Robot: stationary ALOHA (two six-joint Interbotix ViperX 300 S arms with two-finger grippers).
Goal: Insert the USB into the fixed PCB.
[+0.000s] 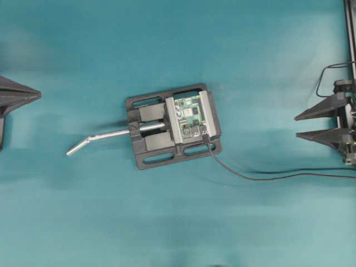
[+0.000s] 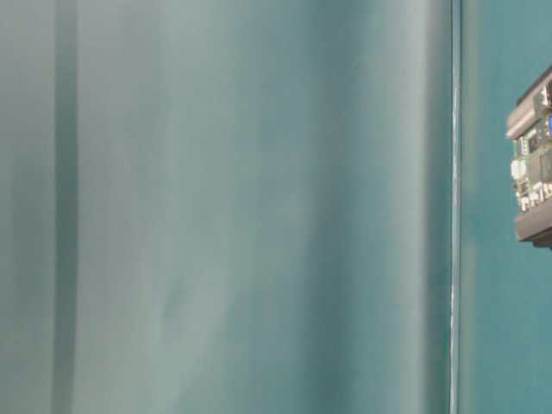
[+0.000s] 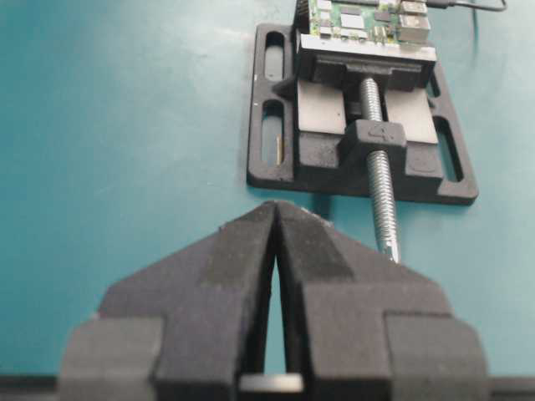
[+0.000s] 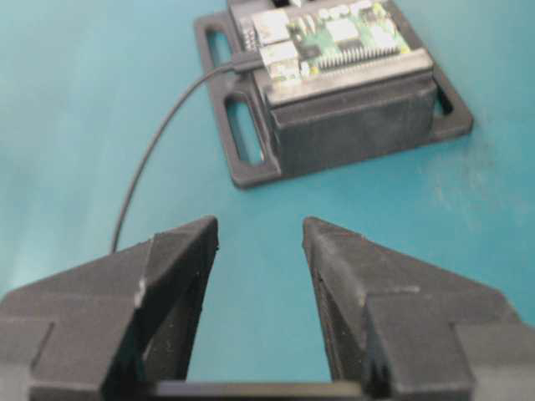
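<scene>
The right gripper [image 4: 259, 238] sits at the right edge of the overhead view, its two black fingers spread wide apart with nothing between them. From its wrist camera, bare teal tabletop [image 4: 100, 100] shows through the gap. It is well apart from the vise.

The left gripper [image 3: 275, 219] rests at the far left edge of the overhead view, its fingers pressed together to a thin slit and holding nothing.

Between the two arms, near the middle of the table, stands a black vise [image 1: 173, 125] with grey jaws. Its bent silver handle [image 1: 97, 139] sticks out toward the left gripper. Clamped between the jaws is the fixed PCB [image 1: 189, 115], a small green board with black chips and silver ports.

The USB [image 1: 205, 135] sits plugged into the board's edge at the corner nearest the lower right of the overhead view. Its thin black cable [image 1: 261, 178] curves away across the table and runs off the right edge, passing below the right gripper.
</scene>
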